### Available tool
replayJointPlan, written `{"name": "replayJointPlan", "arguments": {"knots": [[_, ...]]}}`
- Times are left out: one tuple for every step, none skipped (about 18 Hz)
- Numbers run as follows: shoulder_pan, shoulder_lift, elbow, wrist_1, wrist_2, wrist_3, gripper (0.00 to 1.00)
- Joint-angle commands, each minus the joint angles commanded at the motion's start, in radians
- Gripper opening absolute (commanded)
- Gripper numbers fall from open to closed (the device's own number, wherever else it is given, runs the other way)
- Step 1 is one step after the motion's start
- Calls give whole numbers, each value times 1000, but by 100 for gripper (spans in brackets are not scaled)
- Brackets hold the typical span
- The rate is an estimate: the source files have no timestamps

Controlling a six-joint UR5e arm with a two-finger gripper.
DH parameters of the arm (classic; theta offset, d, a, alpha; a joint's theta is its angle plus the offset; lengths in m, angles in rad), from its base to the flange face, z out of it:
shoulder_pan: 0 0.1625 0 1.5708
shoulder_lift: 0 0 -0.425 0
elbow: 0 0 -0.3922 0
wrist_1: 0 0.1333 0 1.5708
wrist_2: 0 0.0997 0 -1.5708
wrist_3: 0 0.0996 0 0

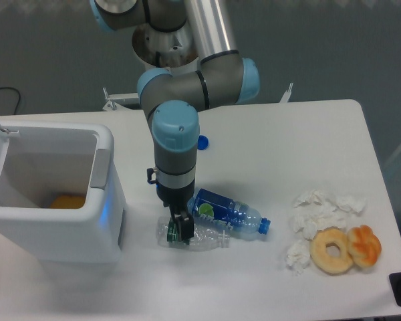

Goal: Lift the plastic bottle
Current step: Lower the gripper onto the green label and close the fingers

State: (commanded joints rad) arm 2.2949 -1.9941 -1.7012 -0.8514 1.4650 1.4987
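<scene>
The plastic bottle (202,236) lies on its side on the white counter (287,140), near the front edge and just right of the white bin (60,194). Its dark green label band is at the left end, mostly hidden behind the pincer; the clear crumpled body extends to the right.

The pincer (180,233) points straight down over the label end of the plastic bottle. Whether its dark fingers touch the bottle, and whether the jaws have closed on it, cannot be told from this view.

A larger bottle with blue label (228,213) lies on its side just behind the plastic bottle, touching or nearly touching it, with its blue cap pointing right. A loose blue cap (202,141) sits on the counter farther back, beside the arm.

The white bin stands open at the left; an orange object (67,201) lies inside it.

At the right of the counter are crumpled white tissues (319,212), with a ring doughnut (332,251) and a glazed pastry (365,245) side by side at their near edge.
</scene>
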Motion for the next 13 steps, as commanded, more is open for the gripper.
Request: {"name": "replayJointPlan", "arguments": {"knots": [[-2, -3, 0, 0, 0, 0, 100], [-6, -9, 2, 0, 0, 2, 100], [-6, -11, 0, 0, 0, 5, 100], [-8, -15, 0, 0, 0, 6, 100], [-8, -18, 0, 0, 0, 8, 100], [-8, -23, 0, -2, 0, 9, 100], [-11, -31, 0, -2, 2, 9, 100], [-17, -34, 0, -2, 2, 9, 100], [-18, -38, -2, -2, 2, 9, 100], [-20, -41, -3, -2, 2, 9, 100], [-18, -45, -3, -2, 2, 11, 100], [-18, -48, -2, -2, 2, 12, 100], [-20, -51, -3, -2, 2, 15, 100]]}}
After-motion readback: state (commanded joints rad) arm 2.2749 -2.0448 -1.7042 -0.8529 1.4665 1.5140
